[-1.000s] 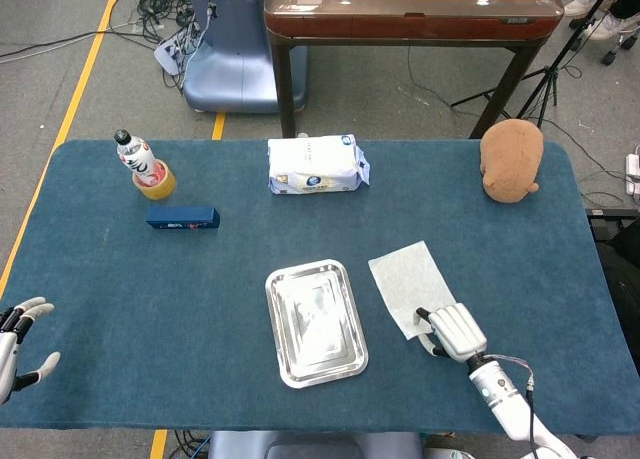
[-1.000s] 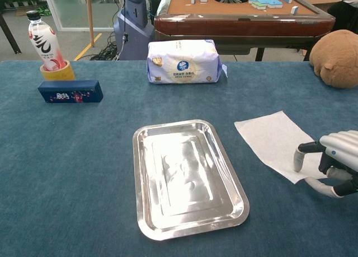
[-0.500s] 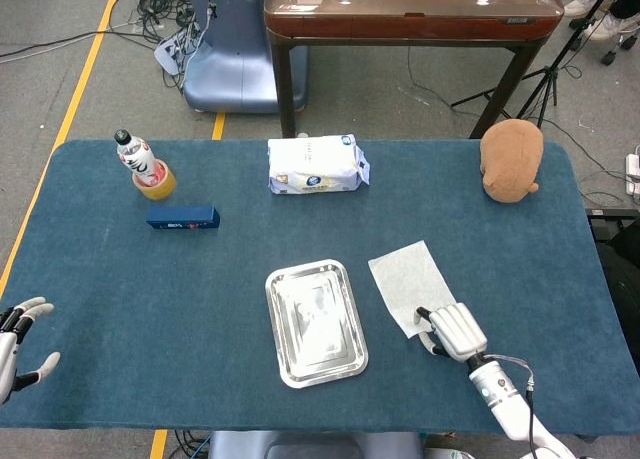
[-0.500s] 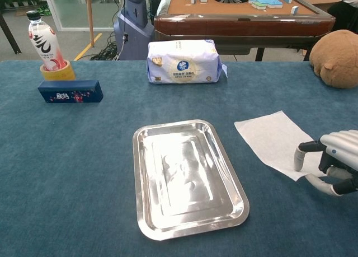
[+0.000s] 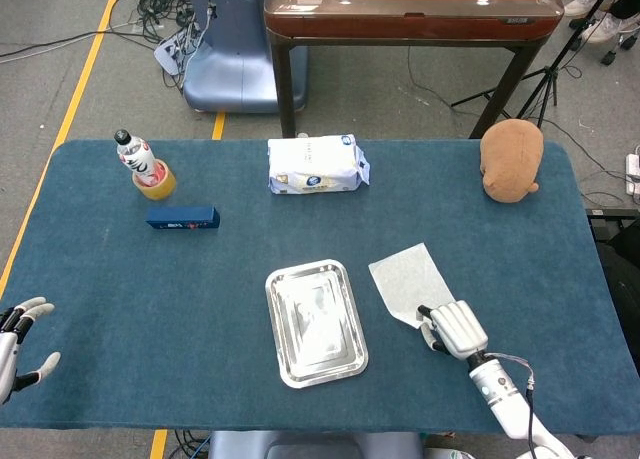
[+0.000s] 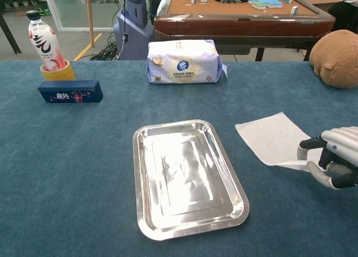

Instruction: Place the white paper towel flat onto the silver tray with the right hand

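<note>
The white paper towel (image 5: pixel 410 277) (image 6: pixel 271 138) lies on the blue table to the right of the silver tray (image 5: pixel 315 321) (image 6: pixel 187 177). My right hand (image 5: pixel 455 328) (image 6: pixel 330 157) pinches the towel's near corner between thumb and fingers, and that corner is lifted slightly off the cloth. The tray holds nothing and sits flat near the table's front middle. My left hand (image 5: pixel 18 337) hangs at the table's front left edge with its fingers spread and nothing in it; the chest view does not show it.
A tissue pack (image 5: pixel 316 165) (image 6: pixel 183 61) lies behind the tray. A bottle in a yellow tape roll (image 5: pixel 145 167) (image 6: pixel 49 48) and a dark blue box (image 5: pixel 183 217) (image 6: pixel 70 91) stand at back left. A brown plush toy (image 5: pixel 510 160) (image 6: pixel 336 51) sits at back right.
My right hand has closed its pinch on the towel's near corner and raised it a little. The towel's near edge has curled up. The left hand has not moved.
</note>
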Action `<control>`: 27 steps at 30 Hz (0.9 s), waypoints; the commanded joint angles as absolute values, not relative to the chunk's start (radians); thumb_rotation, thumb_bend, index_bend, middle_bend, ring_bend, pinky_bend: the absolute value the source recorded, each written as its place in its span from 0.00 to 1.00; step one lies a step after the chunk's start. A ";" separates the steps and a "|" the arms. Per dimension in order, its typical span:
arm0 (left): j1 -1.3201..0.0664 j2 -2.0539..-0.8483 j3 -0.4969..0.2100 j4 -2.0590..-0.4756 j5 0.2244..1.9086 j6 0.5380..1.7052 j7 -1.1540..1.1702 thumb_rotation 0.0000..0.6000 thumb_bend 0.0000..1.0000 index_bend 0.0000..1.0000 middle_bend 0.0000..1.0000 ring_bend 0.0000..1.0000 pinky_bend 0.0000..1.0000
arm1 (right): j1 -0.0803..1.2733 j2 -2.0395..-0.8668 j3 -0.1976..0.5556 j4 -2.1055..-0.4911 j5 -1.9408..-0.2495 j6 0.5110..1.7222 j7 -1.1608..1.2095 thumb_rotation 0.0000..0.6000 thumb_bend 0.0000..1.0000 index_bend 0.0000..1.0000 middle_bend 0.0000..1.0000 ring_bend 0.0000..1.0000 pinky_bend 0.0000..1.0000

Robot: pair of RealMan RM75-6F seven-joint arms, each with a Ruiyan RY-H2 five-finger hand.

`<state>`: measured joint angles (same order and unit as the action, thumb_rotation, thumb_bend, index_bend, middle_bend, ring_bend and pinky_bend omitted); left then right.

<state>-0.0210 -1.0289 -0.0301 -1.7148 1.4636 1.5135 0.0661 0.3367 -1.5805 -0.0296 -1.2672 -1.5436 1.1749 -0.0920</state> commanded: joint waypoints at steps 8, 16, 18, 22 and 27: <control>-0.021 -1.028 -0.030 -1.715 1.463 1.512 0.065 1.00 0.23 0.26 0.22 0.20 0.46 | 0.346 -1.591 0.010 -1.285 -1.518 1.186 -0.107 1.00 0.62 0.54 1.00 1.00 1.00; -0.020 -1.024 -0.031 -1.716 1.461 1.514 0.058 1.00 0.23 0.26 0.22 0.20 0.46 | 0.365 -1.620 0.067 -1.306 -1.486 1.205 -0.124 1.00 0.65 0.57 1.00 1.00 1.00; -0.019 -1.023 -0.031 -1.717 1.461 1.515 0.057 1.00 0.23 0.26 0.22 0.20 0.46 | 0.377 -1.626 0.081 -1.313 -1.480 1.201 -0.137 1.00 0.65 0.57 1.00 1.00 1.00; -0.018 -1.021 -0.031 -1.719 1.461 1.516 0.053 1.00 0.23 0.26 0.22 0.20 0.46 | 0.402 -1.639 0.103 -1.324 -1.474 1.191 -0.159 1.00 0.65 0.57 1.00 1.00 1.00; -0.018 -1.019 -0.031 -1.720 1.461 1.516 0.051 1.00 0.23 0.26 0.22 0.20 0.46 | 0.436 -1.663 0.125 -1.333 -1.466 1.173 -0.182 1.00 0.65 0.57 1.00 1.00 1.00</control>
